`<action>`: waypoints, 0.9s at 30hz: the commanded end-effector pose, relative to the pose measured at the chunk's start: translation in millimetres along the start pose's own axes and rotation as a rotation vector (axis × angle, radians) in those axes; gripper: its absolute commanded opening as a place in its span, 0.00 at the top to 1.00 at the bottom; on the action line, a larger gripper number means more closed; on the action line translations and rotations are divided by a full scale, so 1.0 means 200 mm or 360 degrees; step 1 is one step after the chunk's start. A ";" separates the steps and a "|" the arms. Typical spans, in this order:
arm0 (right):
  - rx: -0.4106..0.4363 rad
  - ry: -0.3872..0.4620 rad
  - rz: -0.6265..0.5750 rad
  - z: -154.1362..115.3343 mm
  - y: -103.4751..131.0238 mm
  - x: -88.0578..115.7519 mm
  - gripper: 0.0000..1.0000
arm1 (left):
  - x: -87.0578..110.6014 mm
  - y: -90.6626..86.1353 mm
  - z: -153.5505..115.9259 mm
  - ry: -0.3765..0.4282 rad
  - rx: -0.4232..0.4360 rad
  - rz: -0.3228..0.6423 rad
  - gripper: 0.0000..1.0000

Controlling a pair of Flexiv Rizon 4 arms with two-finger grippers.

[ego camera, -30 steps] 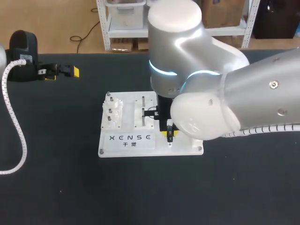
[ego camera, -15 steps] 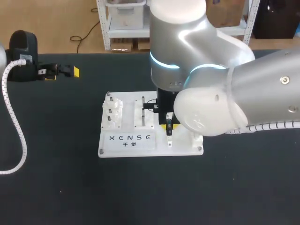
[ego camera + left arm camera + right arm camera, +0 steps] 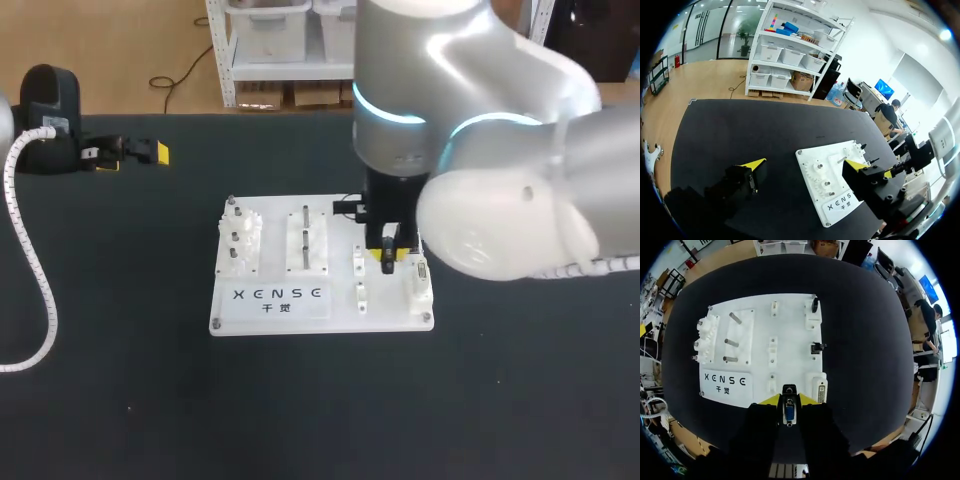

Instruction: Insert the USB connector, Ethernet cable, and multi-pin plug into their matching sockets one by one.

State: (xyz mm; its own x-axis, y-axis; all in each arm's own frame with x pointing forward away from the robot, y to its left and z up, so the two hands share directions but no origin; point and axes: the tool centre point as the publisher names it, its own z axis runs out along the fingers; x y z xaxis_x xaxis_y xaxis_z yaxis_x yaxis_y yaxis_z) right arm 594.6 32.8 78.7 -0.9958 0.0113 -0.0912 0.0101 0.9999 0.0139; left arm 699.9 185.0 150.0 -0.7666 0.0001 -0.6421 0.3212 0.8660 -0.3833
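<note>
My right gripper (image 3: 388, 258) hangs over the right part of the white socket board (image 3: 320, 318), shut on a small black multi-pin connector (image 3: 788, 411) with a blue insert. In the right wrist view the connector points down at the board (image 3: 790, 320), beside the white multi-pin socket (image 3: 821, 388) near the front right corner. That socket (image 3: 418, 280) also shows in the head view, just right of the gripper. My left gripper (image 3: 133, 158) rests far off at the table's back left, open and empty. Its yellow tips (image 3: 754, 163) stand wide apart, with the board (image 3: 832, 200) ahead of them.
The board carries a clear gear block (image 3: 240, 240) on its left, a plate with metal pegs (image 3: 305, 240), a middle column of small white sockets (image 3: 359, 292) and two black fittings (image 3: 815, 347) on its right. A white coiled cable (image 3: 30, 260) runs along the left edge.
My right arm has swung to the right and slightly back, carrying its gripper from the middle column of small sockets toward the board's right side. The left arm has not moved.
</note>
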 end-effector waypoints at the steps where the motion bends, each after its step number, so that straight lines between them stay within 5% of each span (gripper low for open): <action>1: -0.0026 -0.0041 0.0015 -0.02 -0.08 0.04 1.00 | 0.00 0.00 0.00 0.0000 0.0000 0.0000 0.00; 27: 0.0029 -0.0011 0.0083 0.04 -0.23 0.05 1.00 | 0.00 0.00 0.00 0.0000 0.0000 0.0000 0.00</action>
State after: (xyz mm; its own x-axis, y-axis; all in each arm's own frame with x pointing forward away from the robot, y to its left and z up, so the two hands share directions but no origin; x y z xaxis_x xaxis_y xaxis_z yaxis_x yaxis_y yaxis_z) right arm 583.0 -13.7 70.9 -0.9935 0.0615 -0.0958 0.0615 0.9981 0.0035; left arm 699.9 185.0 150.0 -0.7666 0.0001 -0.6421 0.3212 0.8660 -0.3833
